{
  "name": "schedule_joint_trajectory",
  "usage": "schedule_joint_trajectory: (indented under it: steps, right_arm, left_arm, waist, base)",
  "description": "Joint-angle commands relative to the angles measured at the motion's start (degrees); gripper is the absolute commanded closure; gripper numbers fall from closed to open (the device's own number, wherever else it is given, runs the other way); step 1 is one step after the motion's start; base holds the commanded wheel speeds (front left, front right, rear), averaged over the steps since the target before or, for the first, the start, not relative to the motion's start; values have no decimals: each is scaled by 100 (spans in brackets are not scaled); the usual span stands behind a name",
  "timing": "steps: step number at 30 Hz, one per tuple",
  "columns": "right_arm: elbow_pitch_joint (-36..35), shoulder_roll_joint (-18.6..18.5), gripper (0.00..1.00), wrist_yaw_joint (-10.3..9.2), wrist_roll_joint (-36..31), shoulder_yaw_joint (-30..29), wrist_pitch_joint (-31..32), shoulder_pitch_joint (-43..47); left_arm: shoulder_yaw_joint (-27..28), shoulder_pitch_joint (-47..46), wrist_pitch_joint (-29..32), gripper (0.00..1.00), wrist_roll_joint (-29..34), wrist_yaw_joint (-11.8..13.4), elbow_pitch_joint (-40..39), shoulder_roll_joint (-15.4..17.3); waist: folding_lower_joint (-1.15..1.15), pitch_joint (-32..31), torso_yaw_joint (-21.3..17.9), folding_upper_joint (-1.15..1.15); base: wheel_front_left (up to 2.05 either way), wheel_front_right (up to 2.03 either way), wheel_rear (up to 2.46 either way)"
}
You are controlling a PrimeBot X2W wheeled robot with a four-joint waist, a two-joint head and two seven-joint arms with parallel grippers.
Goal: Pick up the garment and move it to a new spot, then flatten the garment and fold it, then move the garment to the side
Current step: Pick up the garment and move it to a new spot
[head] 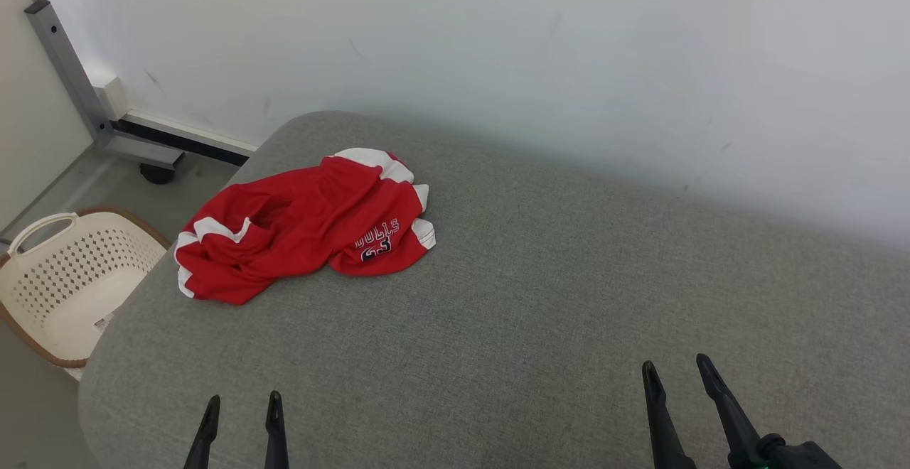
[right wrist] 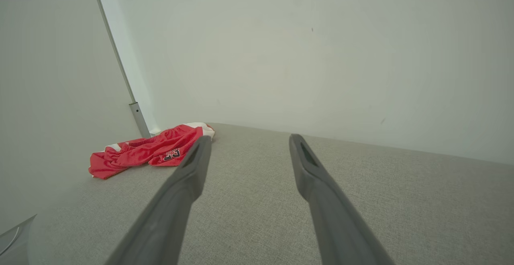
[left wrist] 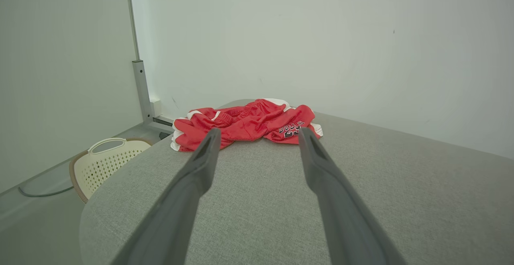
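Observation:
A crumpled red garment (head: 306, 224) with white trim and dark lettering lies at the far left of the grey fabric surface (head: 533, 298). The left wrist view shows the garment (left wrist: 245, 123) straight ahead beyond the fingers; the right wrist view has the garment (right wrist: 148, 150) off to the left. My left gripper (head: 243, 406) is open at the near edge, well short of the cloth, with nothing between its fingers. My right gripper (head: 679, 373) is open too, over the near right part of the surface, far from the garment.
A cream perforated laundry basket (head: 64, 277) stands on the floor left of the surface, also in the left wrist view as the basket (left wrist: 104, 162). A grey metal post (head: 67, 64) leans by the white wall (head: 569, 64) behind. The surface's left edge is rounded.

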Motion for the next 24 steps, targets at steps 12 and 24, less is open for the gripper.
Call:
schedule_joint_trajectory:
  steps: [12, 24]
  right_arm:
    - [-60, -300, 0, -15, -71, -40, -4, -149]
    - [-141, -1040, 0, -15, -226, 204, -4, -908]
  left_arm:
    - [33, -513, -13, 0, -269, 85, 61, -7]
    - [301, -3056, 226, 0, -778, -118, 1581, 247]
  waist:
    - [0, 505, -86, 0]
    - [0, 1760, -320, 0]
  base:
    - [0, 0, 0]
    - [0, 0, 0]
